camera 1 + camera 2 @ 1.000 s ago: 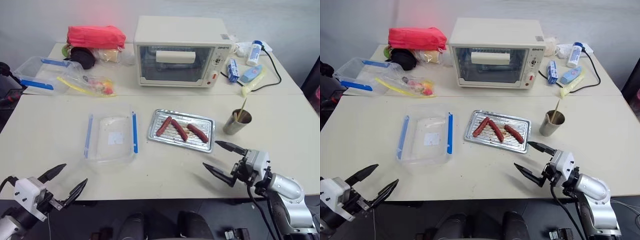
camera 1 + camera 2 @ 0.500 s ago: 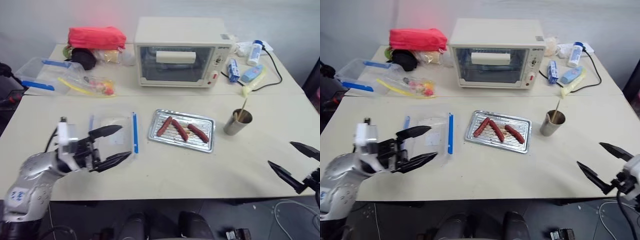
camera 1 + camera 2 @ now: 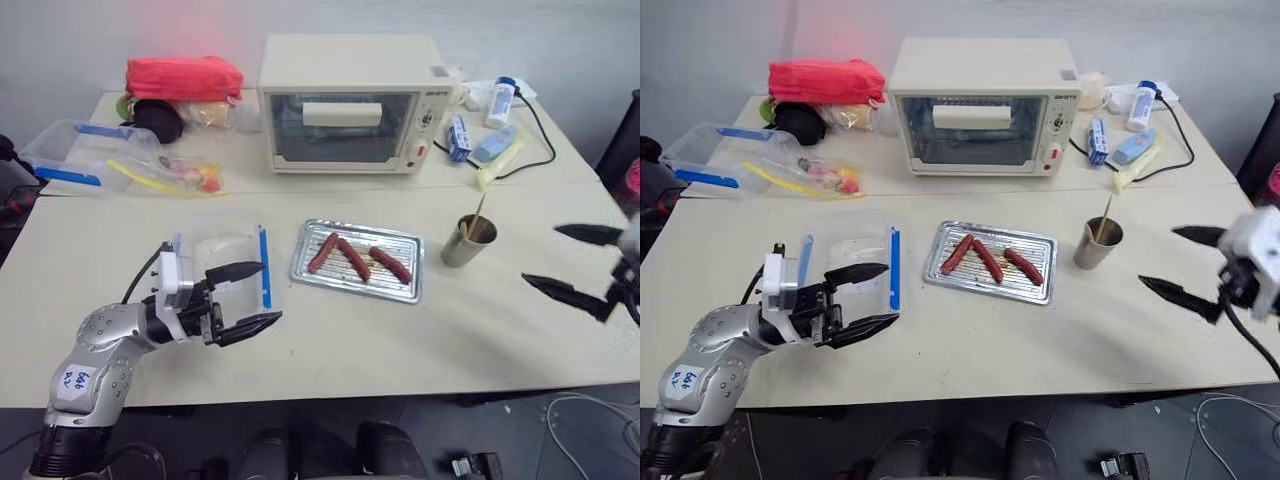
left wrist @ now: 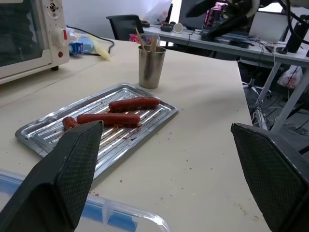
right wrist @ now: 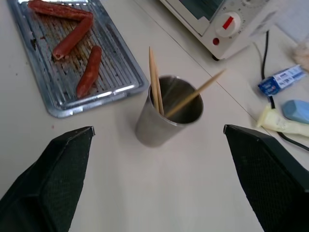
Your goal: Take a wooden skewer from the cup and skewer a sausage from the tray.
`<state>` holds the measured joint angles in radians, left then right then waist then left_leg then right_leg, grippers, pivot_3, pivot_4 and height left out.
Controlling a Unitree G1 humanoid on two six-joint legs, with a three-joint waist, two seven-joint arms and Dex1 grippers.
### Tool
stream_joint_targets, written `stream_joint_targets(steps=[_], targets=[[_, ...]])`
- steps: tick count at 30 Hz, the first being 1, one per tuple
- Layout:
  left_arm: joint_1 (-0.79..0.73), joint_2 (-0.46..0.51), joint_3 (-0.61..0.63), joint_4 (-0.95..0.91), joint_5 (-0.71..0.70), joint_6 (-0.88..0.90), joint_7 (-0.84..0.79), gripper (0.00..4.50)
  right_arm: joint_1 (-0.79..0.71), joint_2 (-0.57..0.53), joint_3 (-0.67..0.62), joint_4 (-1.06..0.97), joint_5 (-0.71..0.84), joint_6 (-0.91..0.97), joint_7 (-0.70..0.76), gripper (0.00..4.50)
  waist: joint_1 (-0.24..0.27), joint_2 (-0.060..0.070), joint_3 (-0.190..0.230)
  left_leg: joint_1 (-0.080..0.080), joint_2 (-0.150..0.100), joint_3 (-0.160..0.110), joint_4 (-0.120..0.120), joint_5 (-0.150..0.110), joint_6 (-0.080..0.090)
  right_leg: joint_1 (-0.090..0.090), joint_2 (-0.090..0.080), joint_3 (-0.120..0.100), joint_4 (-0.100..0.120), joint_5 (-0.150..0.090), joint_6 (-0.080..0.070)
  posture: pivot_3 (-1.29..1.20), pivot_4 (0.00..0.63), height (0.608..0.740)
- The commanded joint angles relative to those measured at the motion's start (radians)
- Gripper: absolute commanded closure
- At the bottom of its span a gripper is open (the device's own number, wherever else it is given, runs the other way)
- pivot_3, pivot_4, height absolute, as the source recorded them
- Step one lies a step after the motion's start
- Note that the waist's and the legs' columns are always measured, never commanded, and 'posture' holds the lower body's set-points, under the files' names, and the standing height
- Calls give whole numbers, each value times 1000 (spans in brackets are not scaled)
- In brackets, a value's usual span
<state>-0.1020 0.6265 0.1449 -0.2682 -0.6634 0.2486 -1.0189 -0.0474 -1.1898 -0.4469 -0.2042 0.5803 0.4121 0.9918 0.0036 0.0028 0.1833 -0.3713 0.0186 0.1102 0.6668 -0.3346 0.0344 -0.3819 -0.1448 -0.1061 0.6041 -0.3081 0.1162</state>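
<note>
Since a second ago, right gripper (image 3: 1188, 266) lifted and swung out right of the cup (image 3: 1097, 243), jaws wide, empty. Left gripper (image 3: 871, 297) now over the clear box (image 3: 845, 250), also wide. Seemingly three pale thin skewers (image 5: 155, 87), two upright and one leaning, in the dull metal cup, right of the tray (image 3: 985, 289).

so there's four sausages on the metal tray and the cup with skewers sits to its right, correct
Not quite: the tray holds three sausages, not four, as the left eye view shows. The cup with the wooden skewers does sit to its right.
</note>
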Motion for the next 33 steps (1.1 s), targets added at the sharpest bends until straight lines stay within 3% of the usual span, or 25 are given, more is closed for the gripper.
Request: stream_joint_targets(steps=[1, 2, 5, 11, 30, 33], targets=[[7, -8, 5, -42, 3, -9, 7, 14, -167, -24, 162, -3, -28, 124, -27, 0, 1, 0, 0, -1, 0, -1, 0, 0, 0, 0, 0, -1, 2, 0, 0, 0, 150, 740], [11, -10, 4, -48, 4, -9, 11, 14, -223, -19, 210, 7, -47, 144, -34, 0, -3, 0, 0, -2, -1, -1, 1, 0, 0, 0, 0, -2, 2, 0, 0, 0, 150, 740], [30, -17, 8, -74, 5, -9, 30, 0, -356, 8, 318, 46, -99, 169, -31, 610, -6, 0, 0, -3, -3, 1, 2, 0, 2, -1, -1, -3, 1, 1, 2, 0, 150, 740], [59, -19, 19, -104, 5, -9, 54, 0, -448, 55, 403, 75, -143, 189, -6, 2648, -4, -1, 0, -3, -3, 1, 4, 1, 3, 0, -1, -5, 1, 2, 4, 0, 150, 740], [58, -19, 16, -113, 14, -22, 78, 0, -509, 135, 422, 134, -251, 160, 2, 2648, -5, -1, 0, -3, -3, 2, 5, 1, 3, -1, 1, -8, 3, 2, 4, 0, 150, 740], [55, -21, 14, -107, 17, -27, 77, 0, -509, 143, 417, 127, -252, 168, 2, 3279, -5, -1, 0, -3, -3, 2, 5, 1, 3, -1, 1, -8, 3, 2, 4, 0, 150, 740]])
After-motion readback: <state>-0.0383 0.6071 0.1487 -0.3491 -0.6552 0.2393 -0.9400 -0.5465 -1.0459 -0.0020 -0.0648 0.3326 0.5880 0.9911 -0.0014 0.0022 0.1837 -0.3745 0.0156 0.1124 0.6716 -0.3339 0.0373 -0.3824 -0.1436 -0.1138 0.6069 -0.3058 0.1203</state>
